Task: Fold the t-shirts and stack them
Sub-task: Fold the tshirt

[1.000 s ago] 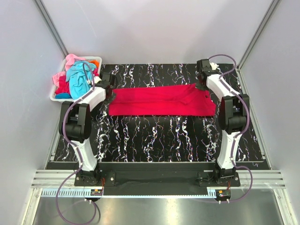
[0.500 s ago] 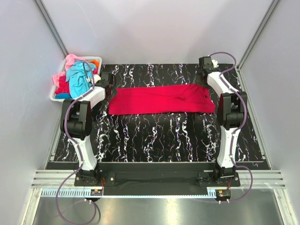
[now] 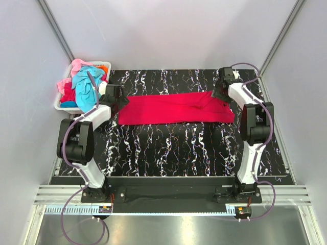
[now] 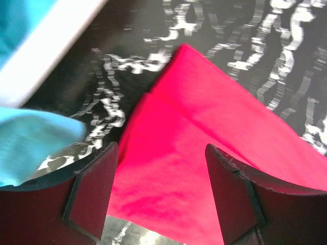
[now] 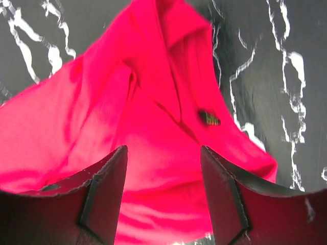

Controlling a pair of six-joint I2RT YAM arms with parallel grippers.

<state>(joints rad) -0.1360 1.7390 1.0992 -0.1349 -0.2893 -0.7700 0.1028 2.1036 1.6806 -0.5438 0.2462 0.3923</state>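
Crimson cloth is stretching across the far half of the table (image 3: 173, 148). The red t-shirt (image 3: 176, 108) is lying flat as a long narrow band, and it looks to be folded once lengthwise already.

At its left end the left gripper (image 4: 161, 191) is hovering over the corner with its fingers spread wide, gripping nothing, and the fabric is lying loose beneath the gap. At the other end the right gripper (image 5: 163, 196) is doing the same: fingers well apart over the bunched collar end, with no cloth pinched between them.

Beyond the left end, the white basket (image 3: 65, 104) is sitting just off the table's far left corner, with the other t-shirts (image 3: 84, 84) in turquoise, pink and orange heaped inside it.

So I'd say we're early in this one. The crosswise folds on the red shirt are waiting, no stack is showing anywhere, and the whole basket is waiting too.
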